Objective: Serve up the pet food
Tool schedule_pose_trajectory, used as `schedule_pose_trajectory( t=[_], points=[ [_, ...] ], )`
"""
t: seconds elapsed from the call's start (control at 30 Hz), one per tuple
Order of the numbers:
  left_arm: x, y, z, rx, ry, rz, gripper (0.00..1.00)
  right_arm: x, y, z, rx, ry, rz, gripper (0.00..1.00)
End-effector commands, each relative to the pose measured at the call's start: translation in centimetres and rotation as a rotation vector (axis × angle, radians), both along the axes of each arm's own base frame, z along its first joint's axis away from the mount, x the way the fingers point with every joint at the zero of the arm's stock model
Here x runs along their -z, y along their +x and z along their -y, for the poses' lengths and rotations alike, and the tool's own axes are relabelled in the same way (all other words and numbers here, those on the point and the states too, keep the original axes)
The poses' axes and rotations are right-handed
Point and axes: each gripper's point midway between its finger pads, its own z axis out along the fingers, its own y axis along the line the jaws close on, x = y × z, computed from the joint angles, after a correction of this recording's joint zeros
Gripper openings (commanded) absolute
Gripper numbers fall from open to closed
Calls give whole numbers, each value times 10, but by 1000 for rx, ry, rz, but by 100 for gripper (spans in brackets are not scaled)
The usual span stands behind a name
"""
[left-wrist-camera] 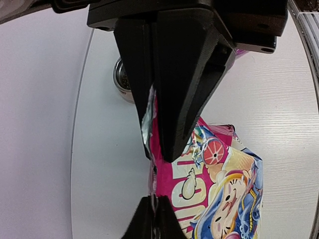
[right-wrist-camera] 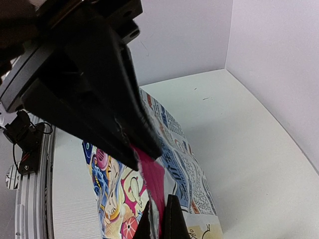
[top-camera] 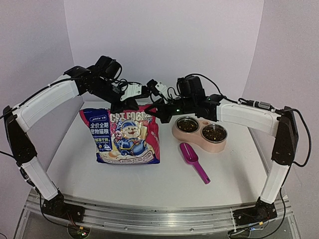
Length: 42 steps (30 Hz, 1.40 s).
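Two arms arched inward over pouch (top-camera: pixel 127 134) | left fingers (left-wrist-camera: pixel 167 149) clamp its top edge | right fingers (right-wrist-camera: pixel 134 139) likewise

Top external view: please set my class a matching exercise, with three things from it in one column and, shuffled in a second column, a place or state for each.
Column one:
1. pouch
2. scoop
3. feeder

Column two:
A. lies on the table, on the side of the feeder nearer the arm bases
B. pinched at its top edge by the left gripper and the right gripper
C. holds kibble in both compartments

Pairs: 1-B, 2-A, 3-C
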Motion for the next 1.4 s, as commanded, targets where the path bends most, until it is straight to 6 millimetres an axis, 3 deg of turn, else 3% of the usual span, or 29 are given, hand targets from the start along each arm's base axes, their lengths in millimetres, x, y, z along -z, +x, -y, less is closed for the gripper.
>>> schedule_pose_trajectory(
  t=[0.0, 0.07, 0.17, 0.3, 0.7, 0.83, 0.97, 1.2, 1.37],
  points=[
    [-21, 0, -19, -33, 28, 49, 34, -45, -3, -2, -7, 107, 78, 0],
    [-20, 2, -27, -43, 42, 55, 37, -45, -3, -2, -8, 107, 79, 0],
    [-14, 0, -31, -46, 65, 49, 33, -45, -2, -2, -7, 106, 81, 0],
    [-15, 4, -30, -66, 44, 56, 1, -45, -2, -3, -10, 109, 78, 0],
    [-13, -2, -25, -30, 18, 38, 0, -45, -4, -1, -9, 109, 82, 0],
    [-9, -8, -28, -26, 20, 37, 12, -42, -5, -1, -13, 103, 79, 1],
    [-18, -10, -29, -31, -10, 65, 24, -40, -6, -2, -26, 104, 75, 17],
    [-32, -10, -28, -36, -42, 81, 35, -44, -9, -3, -41, 114, 75, 33],
    [-47, -18, -28, -19, -72, 78, 54, -50, -15, 3, -46, 114, 98, 59]
  ],
)
